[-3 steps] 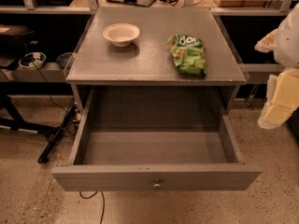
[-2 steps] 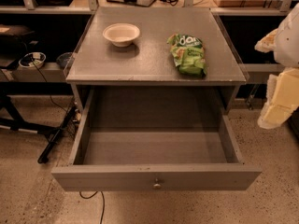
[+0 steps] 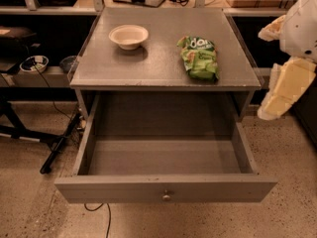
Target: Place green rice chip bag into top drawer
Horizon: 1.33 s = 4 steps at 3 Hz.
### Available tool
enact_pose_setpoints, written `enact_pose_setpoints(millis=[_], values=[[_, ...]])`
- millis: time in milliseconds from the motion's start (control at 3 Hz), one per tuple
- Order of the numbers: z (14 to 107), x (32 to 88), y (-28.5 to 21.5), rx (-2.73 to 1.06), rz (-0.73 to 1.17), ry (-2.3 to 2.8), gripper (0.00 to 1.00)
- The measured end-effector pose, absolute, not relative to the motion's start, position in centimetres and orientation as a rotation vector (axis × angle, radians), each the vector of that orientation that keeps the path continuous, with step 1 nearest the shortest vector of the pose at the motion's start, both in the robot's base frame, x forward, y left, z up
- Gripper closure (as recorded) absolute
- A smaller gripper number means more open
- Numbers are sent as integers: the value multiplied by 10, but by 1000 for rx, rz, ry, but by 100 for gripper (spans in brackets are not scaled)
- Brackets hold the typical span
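Note:
The green rice chip bag (image 3: 199,57) lies flat on the right half of the grey cabinet top (image 3: 148,63), its long side running front to back. The top drawer (image 3: 166,155) is pulled fully out below the cabinet top, its inside bare, with the small brass knob (image 3: 166,197) at the middle of its front panel. My gripper (image 3: 283,89) hangs at the right edge of the view, to the right of the cabinet and off its top. It holds nothing and is well apart from the bag.
A cream round bowl (image 3: 128,36) stands on the left half of the cabinet top. Dark shelves with cables run behind and to the left. A black stand leg (image 3: 59,145) lies on the speckled floor at the left of the drawer.

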<state>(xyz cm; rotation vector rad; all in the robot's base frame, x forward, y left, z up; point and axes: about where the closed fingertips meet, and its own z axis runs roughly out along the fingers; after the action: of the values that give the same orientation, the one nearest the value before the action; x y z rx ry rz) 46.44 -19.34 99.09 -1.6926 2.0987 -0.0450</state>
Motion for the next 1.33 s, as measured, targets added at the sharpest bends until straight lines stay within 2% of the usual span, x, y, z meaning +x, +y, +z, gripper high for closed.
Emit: enact_pose_setpoints(millis=[333,1000,1333], values=[[979,516,-180,-1631,-74,2080,0],[978,525,-184,-1554,-101,2056,0],[977,553,-191,-1468,-159,2026,0]])
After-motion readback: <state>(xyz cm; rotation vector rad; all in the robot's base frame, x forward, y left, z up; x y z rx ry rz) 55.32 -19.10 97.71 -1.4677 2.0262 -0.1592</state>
